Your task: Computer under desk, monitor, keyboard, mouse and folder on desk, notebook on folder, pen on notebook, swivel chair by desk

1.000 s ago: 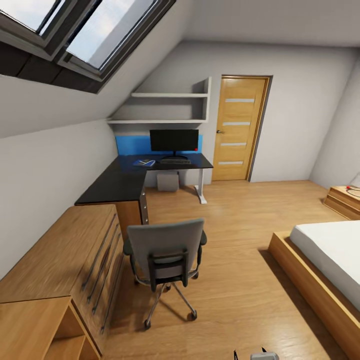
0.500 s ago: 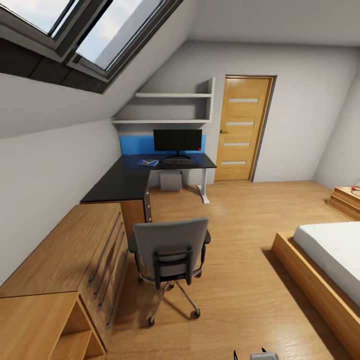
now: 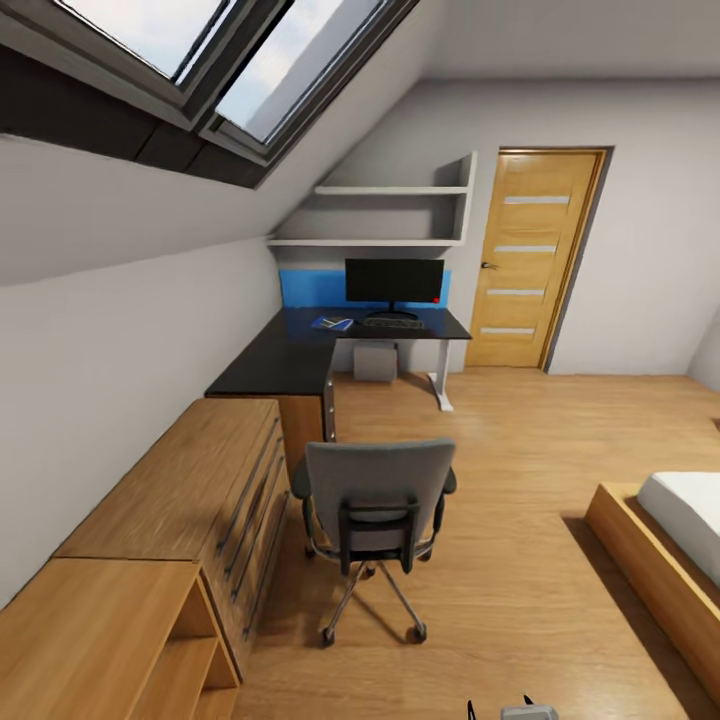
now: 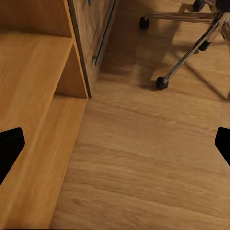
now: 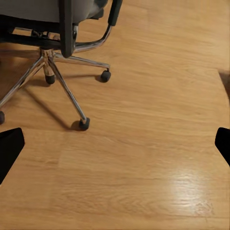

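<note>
The swivel chair (image 3: 375, 500) stands on the oak floor with its grey back toward me, a few steps short of the desk (image 3: 270, 365). On the black desk top far off stand the monitor (image 3: 394, 281), the keyboard (image 3: 393, 322) in front of it and the blue folder (image 3: 333, 323) to the left of the keyboard. The grey computer (image 3: 375, 361) sits under the desk. Mouse, notebook and pen are too small to make out. My left gripper (image 4: 115, 148) hangs open over the floor by the oak shelf. Near the swivel chair's castors (image 5: 84, 124), my right gripper (image 5: 115, 148) hangs open over the floor.
An oak drawer unit (image 3: 190, 500) and an open oak shelf (image 3: 110, 640) line the left wall. A bed (image 3: 680, 540) on a wooden frame lies at the right. The wooden door (image 3: 530, 260) is shut. Open floor runs between the chair and the bed.
The whole head view has shifted, so desk, chair and door sit further right in the picture: the camera moved. The things themselves have not moved.
</note>
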Controlling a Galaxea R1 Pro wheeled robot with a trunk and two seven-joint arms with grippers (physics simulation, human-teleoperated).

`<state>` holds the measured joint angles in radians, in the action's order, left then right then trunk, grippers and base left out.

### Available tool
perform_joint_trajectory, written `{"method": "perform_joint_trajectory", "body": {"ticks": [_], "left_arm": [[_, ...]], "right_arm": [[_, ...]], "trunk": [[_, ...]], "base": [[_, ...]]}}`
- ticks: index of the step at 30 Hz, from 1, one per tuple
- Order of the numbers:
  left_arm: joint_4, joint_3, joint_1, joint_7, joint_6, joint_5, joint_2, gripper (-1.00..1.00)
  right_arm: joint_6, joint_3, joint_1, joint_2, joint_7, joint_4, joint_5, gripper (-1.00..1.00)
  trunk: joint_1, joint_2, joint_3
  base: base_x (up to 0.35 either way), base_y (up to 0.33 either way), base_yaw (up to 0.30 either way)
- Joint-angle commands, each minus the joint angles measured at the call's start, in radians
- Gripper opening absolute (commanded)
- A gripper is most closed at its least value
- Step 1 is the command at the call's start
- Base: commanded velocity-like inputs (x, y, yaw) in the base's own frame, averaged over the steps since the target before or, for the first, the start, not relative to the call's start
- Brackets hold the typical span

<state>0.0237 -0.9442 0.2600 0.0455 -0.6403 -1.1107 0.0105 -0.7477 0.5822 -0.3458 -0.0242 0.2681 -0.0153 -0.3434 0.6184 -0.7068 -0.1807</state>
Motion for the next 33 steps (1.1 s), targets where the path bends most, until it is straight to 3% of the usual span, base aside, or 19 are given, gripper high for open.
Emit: {"method": "perform_joint_trajectory", "body": {"ticks": [1, 9, 23, 30, 31, 33], "left_arm": [[0.000, -0.008, 0.001, 0.005, -0.003, -0.004, 0.000, 1.00], [0.001, -0.007, 0.001, 0.009, -0.005, -0.005, 0.001, 1.00], [0.002, -0.008, 0.001, 0.014, 0.000, -0.006, 0.003, 1.00], [0.002, -0.006, 0.001, 0.019, 0.004, -0.007, 0.038, 1.00], [0.098, -0.005, 0.001, 0.066, 0.260, -0.001, 0.063, 1.00], [0.147, -0.005, 0.014, 0.141, 0.288, 0.002, 0.066, 1.00]], "right_arm": [[-0.002, 0.009, -0.001, 0.000, 0.006, -0.002, -0.003, 1.00], [-0.003, 0.007, -0.001, 0.001, 0.006, -0.001, -0.003, 1.00], [-0.006, 0.008, -0.001, 0.004, 0.006, 0.000, -0.002, 1.00], [-0.006, 0.007, -0.001, 0.003, 0.006, 0.000, -0.004, 1.00], [-0.001, 0.004, -0.001, 0.005, 0.006, 0.001, -0.006, 1.00], [0.004, 0.002, -0.002, 0.005, 0.010, 0.020, -0.008, 1.00]], "trunk": [[0.000, -0.001, -0.002], [0.000, -0.001, -0.002], [0.054, -0.099, -0.046], [0.081, -0.148, -0.068], [0.085, -0.155, -0.071], [0.092, -0.169, -0.077]], "base": [[0.000, 0.000, 0.164], [0.000, 0.000, 0.048], [0.000, 0.000, 0.002], [0.000, 0.000, 0.000], [0.000, 0.000, 0.000], [0.000, 0.000, 0.000]]}}
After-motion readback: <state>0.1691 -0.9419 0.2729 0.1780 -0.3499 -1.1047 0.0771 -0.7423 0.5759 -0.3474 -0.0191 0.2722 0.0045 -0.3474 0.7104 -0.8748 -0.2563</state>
